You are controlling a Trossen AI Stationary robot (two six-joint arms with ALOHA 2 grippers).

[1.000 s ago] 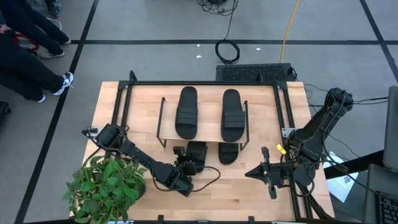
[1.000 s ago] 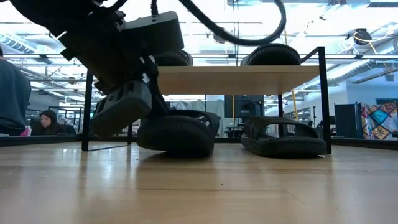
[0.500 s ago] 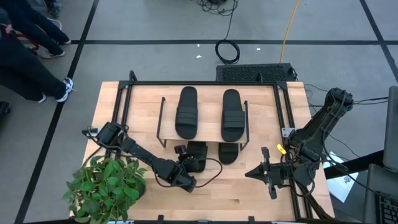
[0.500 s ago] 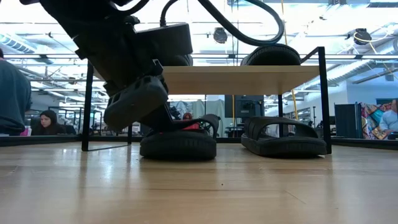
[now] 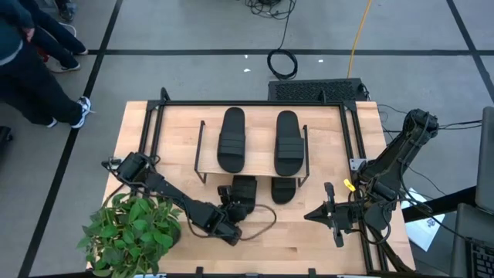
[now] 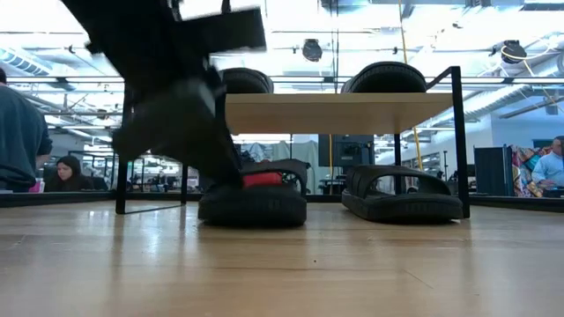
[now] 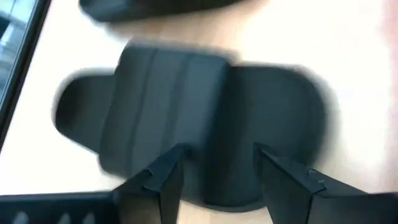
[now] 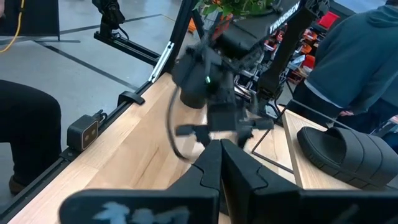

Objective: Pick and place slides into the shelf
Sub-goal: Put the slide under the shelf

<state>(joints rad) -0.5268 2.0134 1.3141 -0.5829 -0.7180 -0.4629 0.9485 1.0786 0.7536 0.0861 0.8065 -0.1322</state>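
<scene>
Lying flat under the shelf (image 5: 251, 164) at centre frame, the fourth slide (image 7: 199, 134) (soft, light, matte foam) is best pinched across its ribbed strap; the left gripper (image 7: 214, 168) hovers with fingers spread, released.

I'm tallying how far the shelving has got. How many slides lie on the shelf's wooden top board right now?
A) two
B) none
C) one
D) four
A: the high view shows two slides, one and the other, side by side on the shelf top board, while the other two sit on the table at its front edge, one by the left gripper.
</scene>
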